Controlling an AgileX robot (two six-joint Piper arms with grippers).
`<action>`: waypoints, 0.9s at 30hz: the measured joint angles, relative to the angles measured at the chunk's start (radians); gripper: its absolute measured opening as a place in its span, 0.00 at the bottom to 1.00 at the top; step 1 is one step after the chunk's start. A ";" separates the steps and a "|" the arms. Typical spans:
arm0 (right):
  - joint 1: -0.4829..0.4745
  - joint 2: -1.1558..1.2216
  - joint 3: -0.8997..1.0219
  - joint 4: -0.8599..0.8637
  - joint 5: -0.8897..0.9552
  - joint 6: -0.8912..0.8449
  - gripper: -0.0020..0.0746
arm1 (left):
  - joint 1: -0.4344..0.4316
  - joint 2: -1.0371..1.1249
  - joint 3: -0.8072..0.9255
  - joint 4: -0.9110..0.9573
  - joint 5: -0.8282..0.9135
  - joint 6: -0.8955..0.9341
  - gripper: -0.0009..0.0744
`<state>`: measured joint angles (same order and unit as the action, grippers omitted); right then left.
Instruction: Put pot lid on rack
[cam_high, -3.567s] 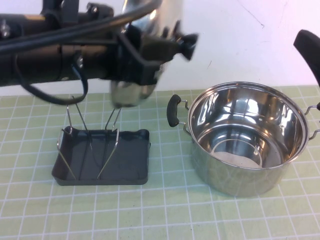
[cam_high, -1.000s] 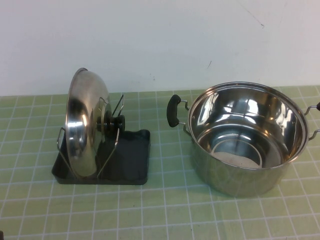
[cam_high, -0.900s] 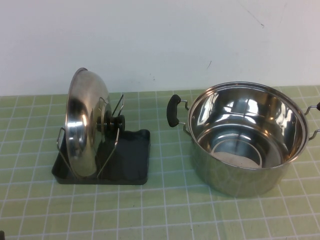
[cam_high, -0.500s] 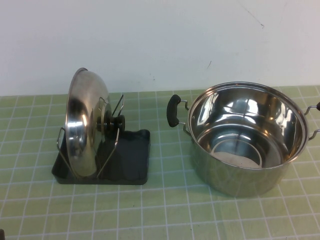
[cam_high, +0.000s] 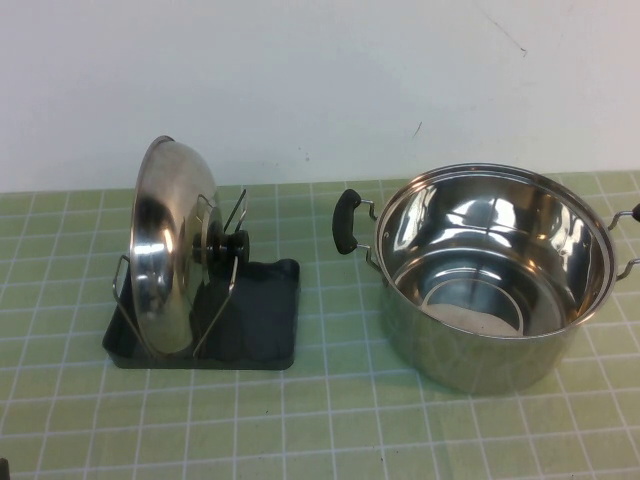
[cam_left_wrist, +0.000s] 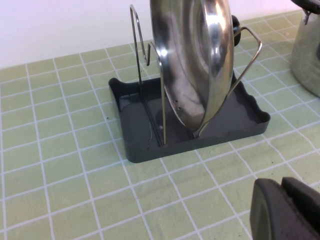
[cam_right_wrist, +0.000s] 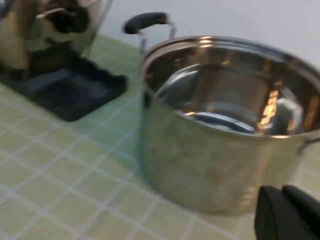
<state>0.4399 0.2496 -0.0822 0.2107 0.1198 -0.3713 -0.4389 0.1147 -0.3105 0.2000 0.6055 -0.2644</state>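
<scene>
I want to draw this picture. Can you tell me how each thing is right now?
pot lid: standing on edge between the rack's prongs.
rack: flat on the mat, holding the lid.
pot: upright, uncovered, empty.
left gripper: shut, empty, low near the rack.
right gripper: shut, empty, beside the pot.

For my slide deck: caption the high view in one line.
Pot lid stands on edge in the rack beside the open steel pot; both grippers out of view.

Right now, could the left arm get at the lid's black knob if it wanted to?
Probably not directly: the left tool sits low on the lid's hollow side, while the knob faces the pot, between rack wires. It would have to go around.
</scene>
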 joint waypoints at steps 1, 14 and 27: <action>-0.033 -0.023 0.018 -0.017 -0.018 -0.005 0.02 | 0.000 0.000 0.000 0.000 0.000 0.000 0.01; -0.456 -0.261 0.111 -0.238 0.096 0.204 0.02 | 0.000 -0.002 0.002 0.000 0.000 -0.001 0.01; -0.456 -0.264 0.109 -0.314 0.214 0.345 0.02 | 0.000 -0.002 0.002 0.000 0.000 -0.001 0.01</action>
<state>-0.0163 -0.0139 0.0268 -0.1037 0.3338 -0.0263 -0.4389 0.1129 -0.3090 0.2000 0.6055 -0.2649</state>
